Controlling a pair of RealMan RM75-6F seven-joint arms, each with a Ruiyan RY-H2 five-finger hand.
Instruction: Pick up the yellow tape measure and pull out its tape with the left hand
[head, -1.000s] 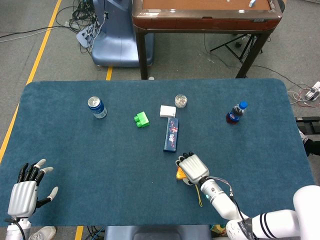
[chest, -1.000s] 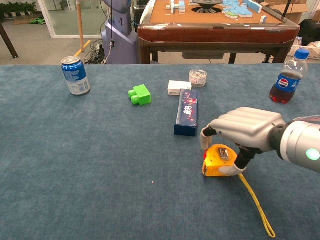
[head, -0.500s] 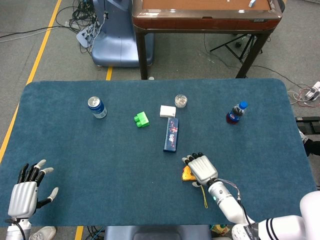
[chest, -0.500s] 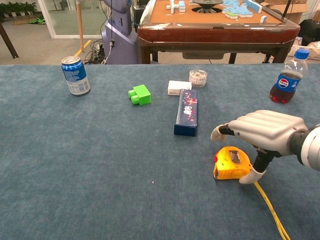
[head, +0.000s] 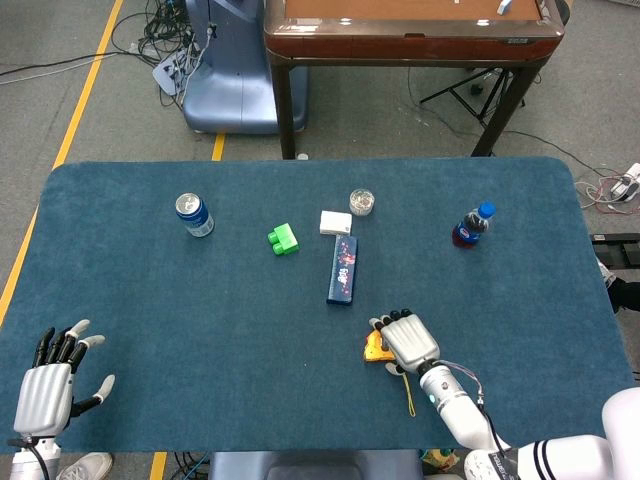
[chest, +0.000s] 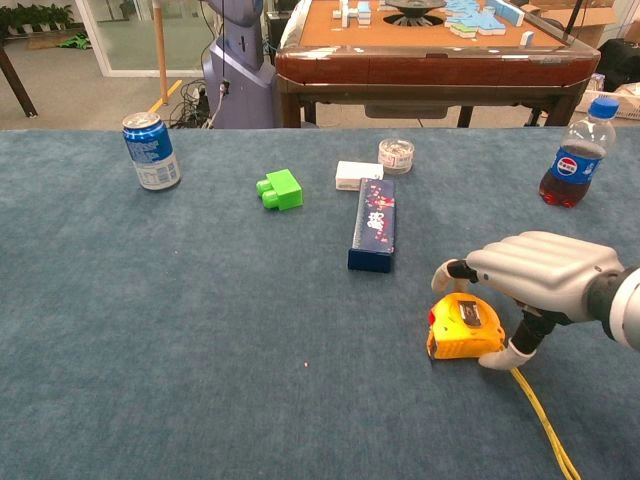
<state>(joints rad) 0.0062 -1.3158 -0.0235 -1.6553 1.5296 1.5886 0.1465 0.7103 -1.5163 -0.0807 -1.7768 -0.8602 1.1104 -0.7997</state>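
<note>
The yellow tape measure (chest: 460, 328) lies flat on the blue table (chest: 200, 340), near the front and right of centre; the head view shows the tape measure (head: 376, 347) half hidden by my right hand (head: 410, 340). A yellow wrist cord runs from it toward the front edge. In the chest view my right hand (chest: 540, 275) hovers just right of it, fingers stretched above it and the thumb (chest: 500, 355) against its right side, holding nothing. My left hand (head: 45, 385) sits at the near left corner with fingers spread, empty, far from the tape measure.
A dark blue box (chest: 374, 223) lies just behind the tape measure. Further back are a white box (chest: 358, 175), a small jar (chest: 396, 155), a green block (chest: 280, 189) and a blue can (chest: 151, 150). A cola bottle (chest: 577, 152) stands at the back right.
The right hand let go of the tape measure after shifting it a little right, then drew back to the right. The left hand has not moved.
</note>
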